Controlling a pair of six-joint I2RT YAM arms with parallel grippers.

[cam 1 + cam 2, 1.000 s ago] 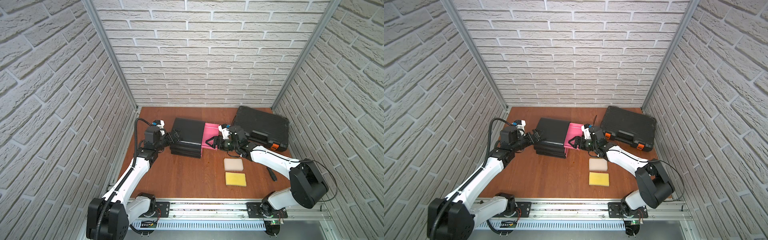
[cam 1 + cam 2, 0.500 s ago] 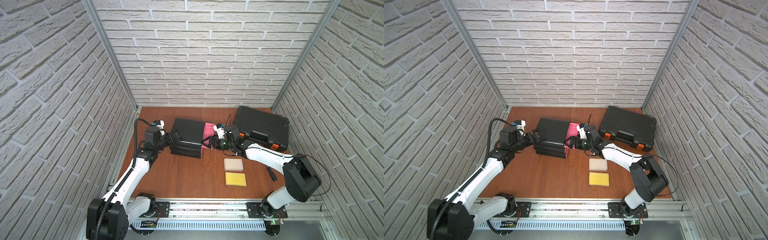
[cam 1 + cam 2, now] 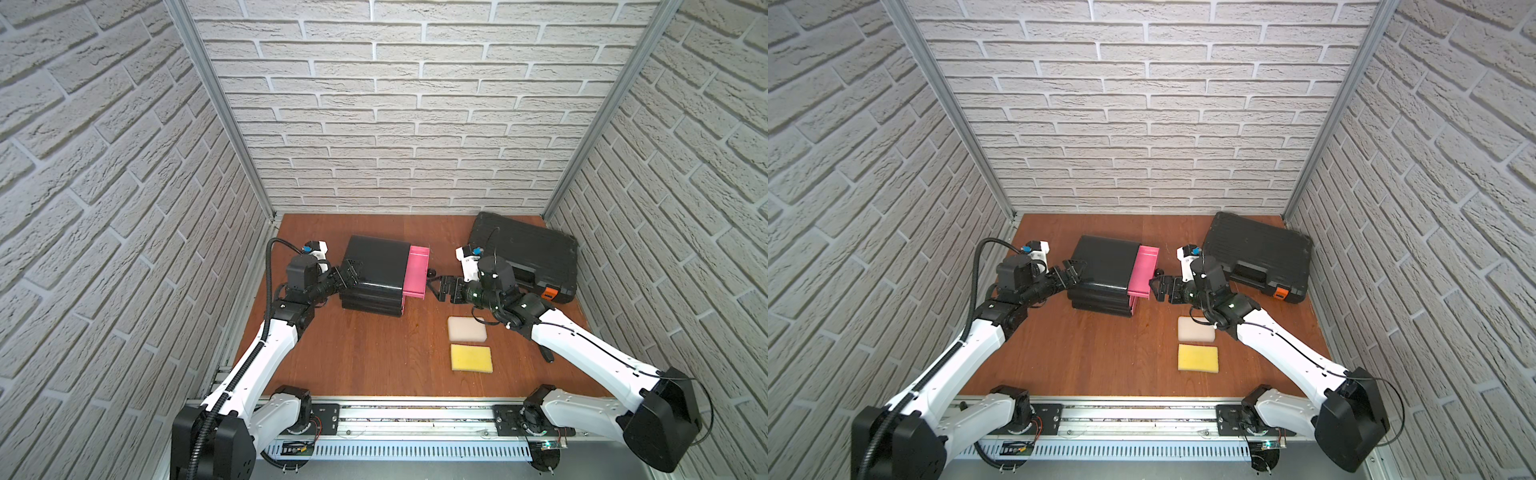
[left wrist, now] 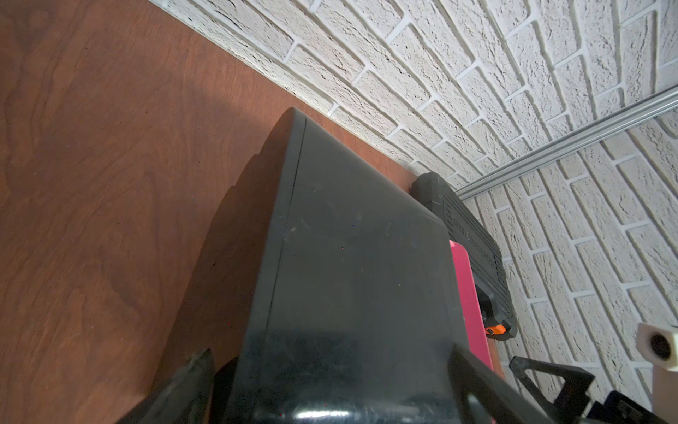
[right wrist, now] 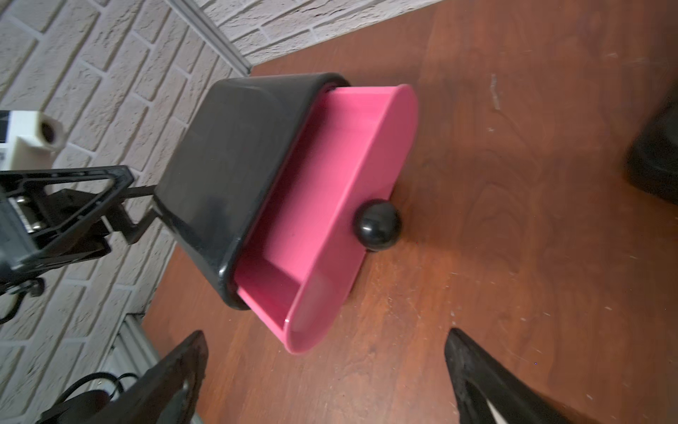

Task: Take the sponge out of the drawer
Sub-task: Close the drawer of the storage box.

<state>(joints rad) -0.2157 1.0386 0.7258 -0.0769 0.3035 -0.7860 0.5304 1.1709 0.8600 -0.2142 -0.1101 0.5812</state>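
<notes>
The pink drawer (image 3: 416, 270) (image 5: 330, 176) sticks a short way out of the black cabinet (image 3: 376, 266) (image 4: 348, 257), and the part that shows holds nothing. A pale sponge (image 3: 467, 329) and a yellow sponge (image 3: 471, 358) lie flat on the table in front of the right arm, seen in both top views. My right gripper (image 3: 434, 286) (image 5: 326, 332) is open and stands a little off the drawer's black knob (image 5: 378, 225), touching nothing. My left gripper (image 3: 347, 276) (image 4: 328, 352) is open, its fingers straddling the cabinet's rear end.
A closed black tool case (image 3: 525, 257) with an orange latch lies at the back right, just behind the right wrist. A small dark stick (image 3: 547, 354) lies under the right forearm. Brick walls close in three sides.
The right gripper pushed the drawer further into the cabinet, then drew back to the right and spread its jaws fully. The left arm has stayed in place.
</notes>
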